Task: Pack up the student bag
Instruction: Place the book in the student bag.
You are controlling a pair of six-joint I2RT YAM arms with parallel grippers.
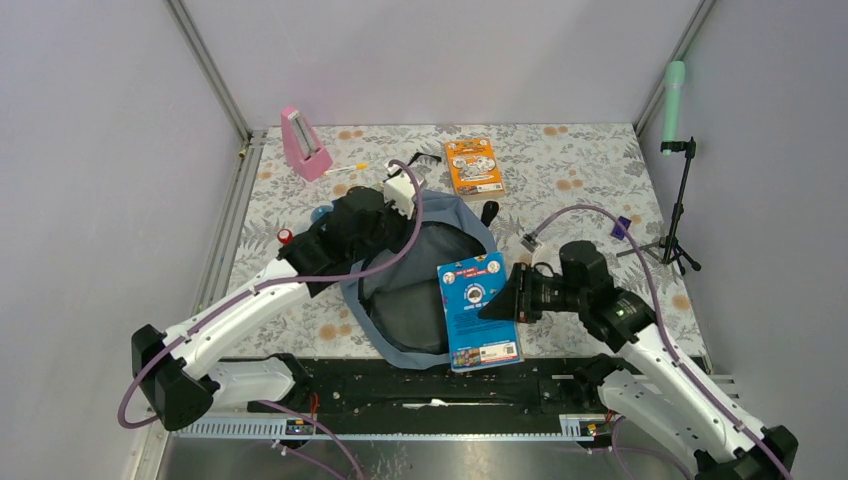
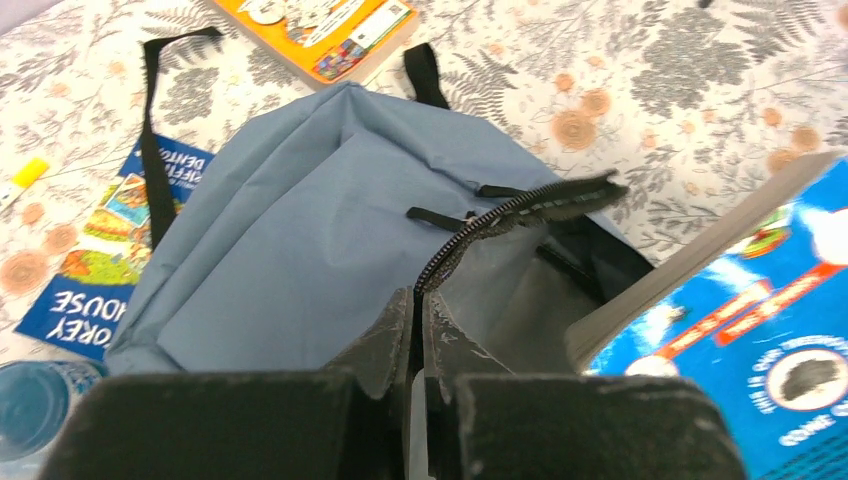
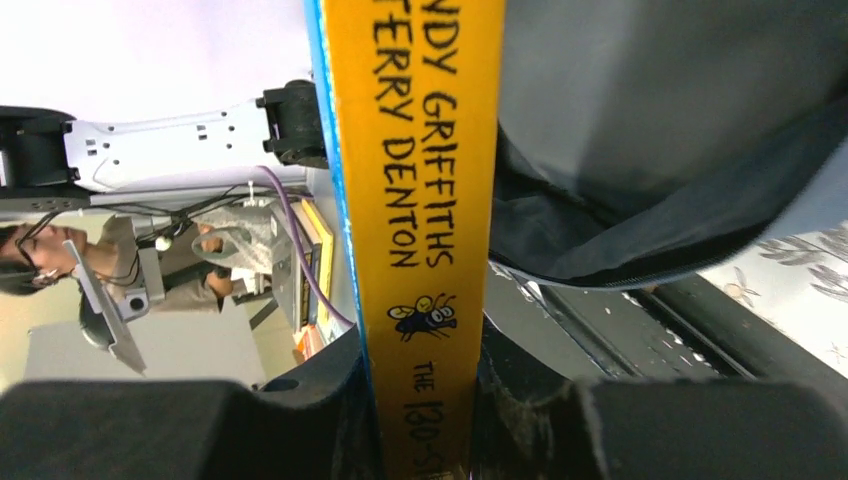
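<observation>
The bag (image 1: 420, 270) lies flat in the middle of the table (image 1: 580, 170), just ahead of the arm bases, with its mouth unzipped and the dark lining showing. Your left claw (image 2: 415, 305) is clenched on the zipper edge, lifting that lip so the opening gapes. Your right claw (image 3: 425, 400) is grasping the blue book (image 1: 478, 310) by its spine, at the right side of the opening and not yet inside. I judge the packing to be early: no item can be seen inside, though part of the interior is hidden. An orange book (image 1: 473, 165) waits at the far side.

Only the left wrist view shows the pinch on the zipper, and a second blue book (image 2: 95, 255) lying partly under the bag. Only the right wrist view shows the yellow spine seated squarely between the pads. The top view alone shows the whole layout.
</observation>
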